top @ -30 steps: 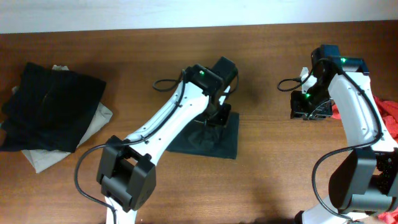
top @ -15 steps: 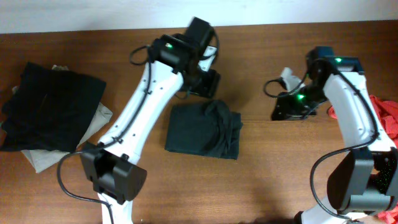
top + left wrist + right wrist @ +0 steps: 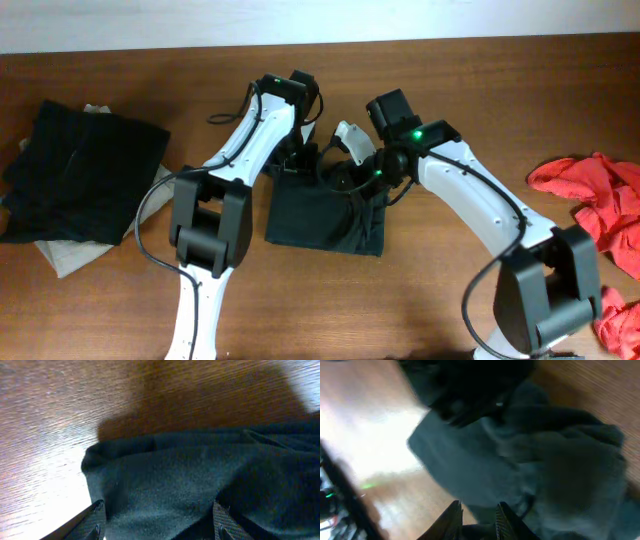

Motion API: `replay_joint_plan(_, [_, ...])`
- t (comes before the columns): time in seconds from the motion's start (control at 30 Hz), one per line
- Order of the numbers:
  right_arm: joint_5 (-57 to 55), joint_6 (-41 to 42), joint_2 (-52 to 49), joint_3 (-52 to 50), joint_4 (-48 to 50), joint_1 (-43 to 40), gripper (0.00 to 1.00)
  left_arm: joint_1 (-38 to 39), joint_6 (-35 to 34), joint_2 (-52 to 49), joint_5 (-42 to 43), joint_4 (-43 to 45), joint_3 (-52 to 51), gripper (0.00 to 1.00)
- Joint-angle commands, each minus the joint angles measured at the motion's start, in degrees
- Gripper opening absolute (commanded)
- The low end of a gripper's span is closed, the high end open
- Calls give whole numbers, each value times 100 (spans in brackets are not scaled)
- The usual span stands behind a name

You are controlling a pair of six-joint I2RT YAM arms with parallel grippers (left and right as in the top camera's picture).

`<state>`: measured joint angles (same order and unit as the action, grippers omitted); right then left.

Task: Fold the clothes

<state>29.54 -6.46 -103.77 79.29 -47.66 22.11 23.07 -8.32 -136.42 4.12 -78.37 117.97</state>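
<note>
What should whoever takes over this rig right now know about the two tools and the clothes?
Left tool: open, spread over a corner of the dark T-shirt, holding nothing.
Right tool: narrow gap, at the shirt's rumpled right side; the blurred wrist view does not show whether it grips fabric.
Clothes: dark T-shirt in the middle, folded to a rough rectangle, right side bunched. At the left, a black garment lies folded on a beige garment. At the right, red garments lie loose.
Done: left stack. Left to do: smooth the dark T-shirt's bunched side, then fold the red garments.
</note>
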Motion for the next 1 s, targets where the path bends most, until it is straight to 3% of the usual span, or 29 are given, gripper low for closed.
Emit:
replay_joint_plan(0.0, [-1003,146,-514,-87,175,-9,27,-15,111,-184,-31,-11,-9,67])
replay_joint_plan(0.07, [-2111,678,-807,-87,247,-118,27,-9,111,-245,-31,-11,-9,68])
replay_joint_plan(0.13, [-3342,1829,-874,-85,-120,-501,19,2,111,-260,-31,-13,-9,68])
replay_joint_plan(0.23, [-3405,2046,-472,-85,-450,-1285,20,2,111,-260,-33,-11,-9,68])
replay_joint_plan(0.33, [-2304,1235,-2,-85,-813,-1576,23,2,111,-260,-31,-15,-9,68])
replay_joint_plan(0.4, [-599,192,192,-85,-1237,-1414,24,2,111,-260,-31,-15,-9,68])
replay_joint_plan(0.47, [616,-170,203,-122,-1399,-1060,24,2,111,-260,-33,-15,-9,68])
replay_joint_plan(0.57, [671,-79,203,-269,-1174,-590,24,2,111,-260,-33,-13,-9,68])
replay_joint_plan(0.7, [675,553,199,-1040,-59,-57,27,2,111,-260,-33,-13,-9,68])
replay_joint_plan(0.8, [616,568,186,-1537,354,42,29,2,111,-260,-31,-13,-9,68])
replay_joint_plan(0.9, [-793,586,177,-1792,269,33,29,2,111,-260,-31,-33,-9,68])
replay_joint_plan(0.97, [-3254,2157,179,-1821,-367,-111,26,2,111,-260,-31,-76,-9,68])
